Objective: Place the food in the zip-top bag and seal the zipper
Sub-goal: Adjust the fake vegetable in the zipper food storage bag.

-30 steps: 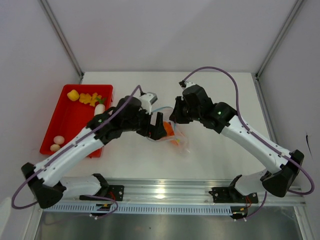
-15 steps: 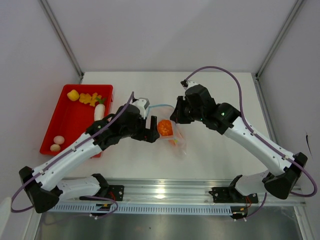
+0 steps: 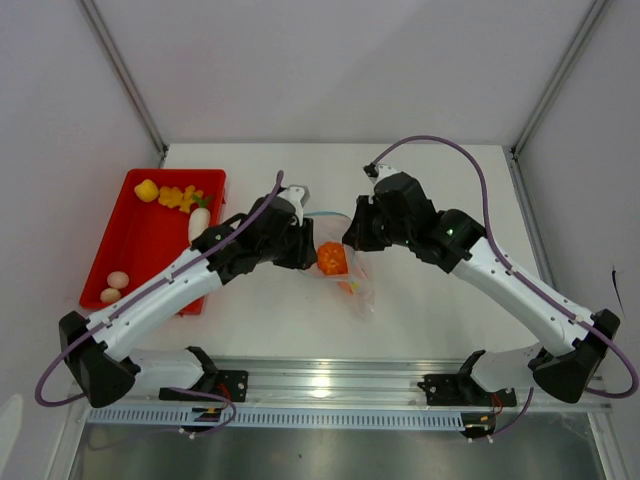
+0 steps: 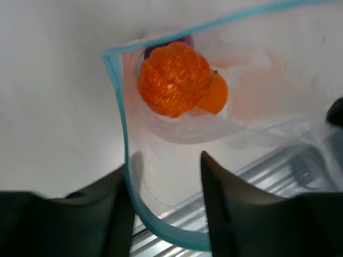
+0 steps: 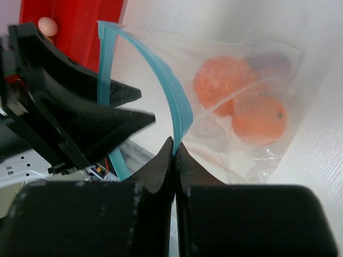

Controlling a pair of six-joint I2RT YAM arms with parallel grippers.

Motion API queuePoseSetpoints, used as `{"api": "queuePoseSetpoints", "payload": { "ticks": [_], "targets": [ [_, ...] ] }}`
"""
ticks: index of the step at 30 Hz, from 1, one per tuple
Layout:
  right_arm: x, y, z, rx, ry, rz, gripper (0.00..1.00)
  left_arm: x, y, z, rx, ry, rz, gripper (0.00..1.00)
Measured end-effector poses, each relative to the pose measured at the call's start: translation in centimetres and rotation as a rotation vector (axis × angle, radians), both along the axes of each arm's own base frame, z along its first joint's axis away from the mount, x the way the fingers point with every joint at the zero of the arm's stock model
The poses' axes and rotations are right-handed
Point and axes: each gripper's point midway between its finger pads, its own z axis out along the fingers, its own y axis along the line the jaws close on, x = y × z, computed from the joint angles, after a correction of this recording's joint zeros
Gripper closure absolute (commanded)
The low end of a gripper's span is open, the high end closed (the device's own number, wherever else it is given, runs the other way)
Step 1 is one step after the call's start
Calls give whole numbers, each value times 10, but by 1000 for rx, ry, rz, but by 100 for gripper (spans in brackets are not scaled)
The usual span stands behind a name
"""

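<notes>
The clear zip-top bag (image 3: 356,292) lies mid-table between both arms, its mouth held wide. Inside it sit a peeled orange piece (image 4: 174,79), a smooth orange (image 4: 215,97) and a purple piece (image 4: 185,40). My right gripper (image 5: 174,142) is shut on the teal zipper (image 5: 167,88), lifting one lip. My left gripper (image 4: 169,155) stands at the mouth with a clear gap between its fingers; the zipper (image 4: 121,115) curves along its left finger and loops under the right one. More food lies in the red tray: yellow pieces (image 3: 178,197), a white piece (image 3: 199,222), two eggs (image 3: 115,287).
The red tray (image 3: 150,245) stands at the table's left, close behind my left forearm. The aluminium rail (image 3: 330,385) runs along the near edge. Frame posts rise at both back corners.
My left gripper has moved a little lower at the bag's mouth, and its jaws have narrowed. The right gripper has kept its hold on the zipper.
</notes>
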Motion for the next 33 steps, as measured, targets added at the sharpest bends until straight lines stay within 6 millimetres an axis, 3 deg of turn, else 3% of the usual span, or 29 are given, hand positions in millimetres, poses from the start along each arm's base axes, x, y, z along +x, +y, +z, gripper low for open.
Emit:
{"api": "queuePoseSetpoints", "payload": {
  "ticks": [1, 2, 6, 8, 10, 14, 17, 18, 21, 25, 27, 29, 30, 33],
  "targets": [
    [-1, 0, -2, -4, 5, 3, 100, 4, -4, 2, -8, 2, -4, 87],
    [-1, -1, -6, -10, 8, 7, 100, 9, -8, 5, -23, 5, -4, 98],
    [-3, -4, -20, -53, 10, 29, 100, 24, -23, 25, -73, -2, -42, 100],
    [-3, -7, -26, -82, 0, 43, 100, 27, -37, 47, -124, -19, -91, 99],
    [2, -12, -28, -114, -32, 36, 100, 27, -55, 83, -215, -70, -169, 99],
    [0, -25, -14, -102, -111, 20, 100, 6, -76, 146, -377, -172, -306, 99],
    [-13, -46, 10, -35, -190, -9, 100, -17, -78, 168, -439, -206, -372, 100],
    [-16, -51, 17, -14, -209, -17, 100, -20, -77, 167, -443, -207, -376, 99],
    [-11, -60, 18, 1, -218, -49, 100, -14, -78, 130, -386, -140, -345, 100],
    [7, -54, -25, -96, -123, -62, 100, 5, -80, 41, -227, 33, -272, 99],
    [13, -50, -52, -161, -65, -55, 100, 4, -74, 3, -148, 125, -243, 99],
    [11, -52, -60, -191, -45, -48, 100, 2, -69, -3, -126, 147, -233, 99],
    [10, -54, -55, -189, -53, -48, 100, 2, -68, 5, -137, 132, -234, 99],
    [8, -56, -30, -149, -98, -50, 100, 1, -69, 53, -217, 34, -248, 99]
  ]
}}
